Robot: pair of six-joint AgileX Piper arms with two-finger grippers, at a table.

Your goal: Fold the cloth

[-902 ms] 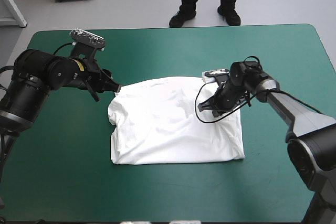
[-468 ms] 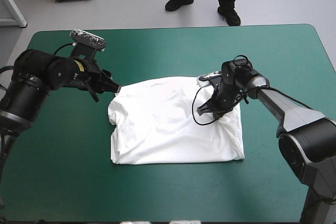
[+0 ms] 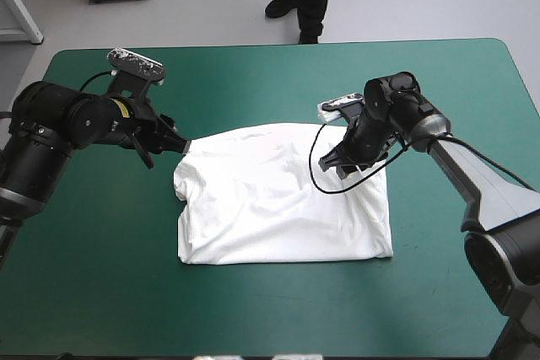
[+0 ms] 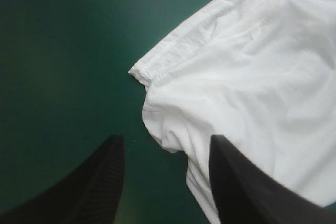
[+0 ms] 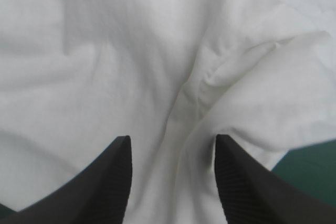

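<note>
The white T-shirt [image 3: 283, 196] lies as a flat, roughly square fold in the middle of the teal-green cover [image 3: 278, 82]. My left gripper [image 3: 180, 147] sits high above the shirt's far left corner. In the left wrist view this gripper [image 4: 165, 148] is open, one finger over the T-shirt [image 4: 252, 82] and the other over bare cover, with the hemmed corner just ahead. My right gripper [image 3: 334, 163] hovers over the shirt's far right part. Seen from its own wrist, the right gripper [image 5: 173, 142] is open, and a raised wrinkle of the T-shirt [image 5: 157, 51] runs between its fingers.
Bare teal-green cover surrounds the shirt on all sides, widest to the left and right. A strip of cover [image 5: 310, 166] shows beside the right gripper past the shirt's edge.
The right gripper has risen slightly over the shirt's far right part, its wrist turning. The left arm has eased back a little to the left. The shirt lies as before.
</note>
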